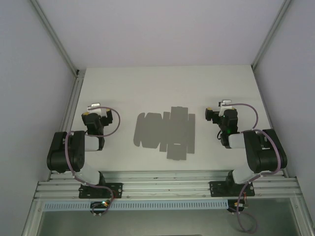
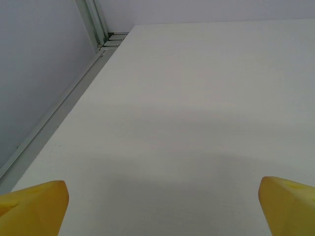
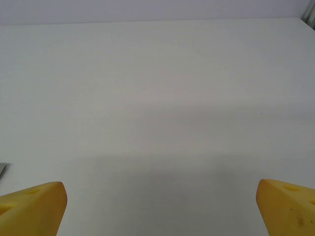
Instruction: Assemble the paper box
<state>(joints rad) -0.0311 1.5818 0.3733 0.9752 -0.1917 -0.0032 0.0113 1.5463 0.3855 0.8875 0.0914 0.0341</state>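
The paper box (image 1: 165, 132) lies as a flat grey die-cut sheet with flaps and tabs in the middle of the white table (image 1: 162, 88), between the two arms. My left gripper (image 1: 94, 109) rests to the left of the sheet, apart from it. Its yellow fingertips (image 2: 34, 206) stand wide open over bare table. My right gripper (image 1: 224, 106) rests to the right of the sheet, also apart. Those yellow fingertips (image 3: 285, 204) are spread wide with nothing between them. A sliver of the grey sheet (image 3: 2, 169) shows at the left edge of the right wrist view.
Grey walls enclose the table on the left, right and back. An aluminium frame rail (image 1: 71, 108) runs along the left edge, and its corner post (image 2: 93, 24) shows in the left wrist view. The arm bases (image 1: 162, 184) sit on rails at the near edge.
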